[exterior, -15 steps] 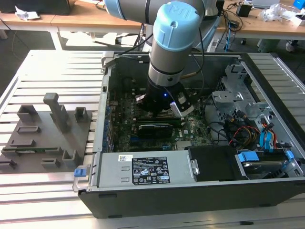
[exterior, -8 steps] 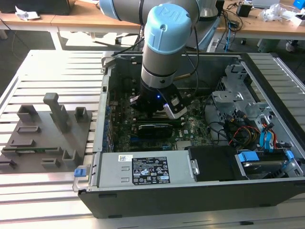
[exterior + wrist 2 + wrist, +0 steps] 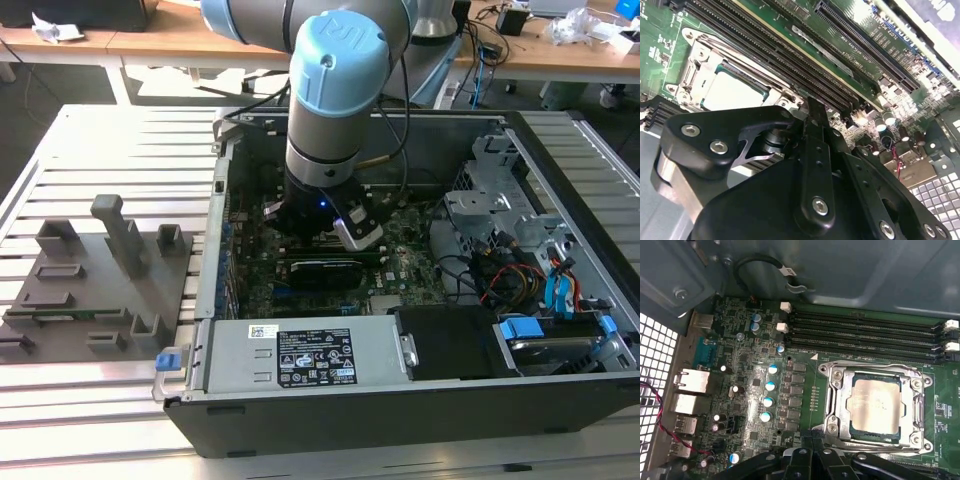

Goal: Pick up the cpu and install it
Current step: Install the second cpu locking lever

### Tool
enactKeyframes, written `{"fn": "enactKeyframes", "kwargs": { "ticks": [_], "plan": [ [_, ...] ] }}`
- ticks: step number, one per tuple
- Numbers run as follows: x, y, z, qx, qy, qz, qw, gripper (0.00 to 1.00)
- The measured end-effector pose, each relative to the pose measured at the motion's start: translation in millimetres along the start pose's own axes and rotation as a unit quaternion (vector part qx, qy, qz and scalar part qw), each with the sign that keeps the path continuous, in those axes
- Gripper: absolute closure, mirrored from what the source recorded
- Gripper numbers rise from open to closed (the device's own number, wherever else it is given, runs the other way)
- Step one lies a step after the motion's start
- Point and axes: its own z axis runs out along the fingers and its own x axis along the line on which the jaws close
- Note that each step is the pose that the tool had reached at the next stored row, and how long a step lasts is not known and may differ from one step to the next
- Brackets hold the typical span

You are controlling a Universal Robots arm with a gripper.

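Black gripper [image 3: 812, 107] linkage, matte and bolted, hangs just above the cpu [image 3: 875, 405]; its fingers are closed on nothing. Square, silvery cpu apparently seated in its shiny metal socket frame [image 3: 835, 402] on the green motherboard [image 3: 745, 390].

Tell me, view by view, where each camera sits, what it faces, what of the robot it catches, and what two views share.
Exterior view: off the arm, above the open black computer case, looking down at the blue-capped grey robot arm reaching inside.
First wrist view: on the arm, facing the green motherboard; the small silvery square cpu lies in its metal-rimmed socket frame; the black gripper shows at the edge.
Second wrist view: on the arm, low and oblique, the gripper body in front.
Both wrist views share the cpu.
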Motion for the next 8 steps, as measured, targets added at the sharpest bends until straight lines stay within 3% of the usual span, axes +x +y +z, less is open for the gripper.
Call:
{"fn": "enactKeyframes", "kwargs": {
  "ticks": [8],
  "plan": [
    [-0.6,3.9,3.2,0.0,0.0026,-0.012,0.9999,0.89]
  ]
}}
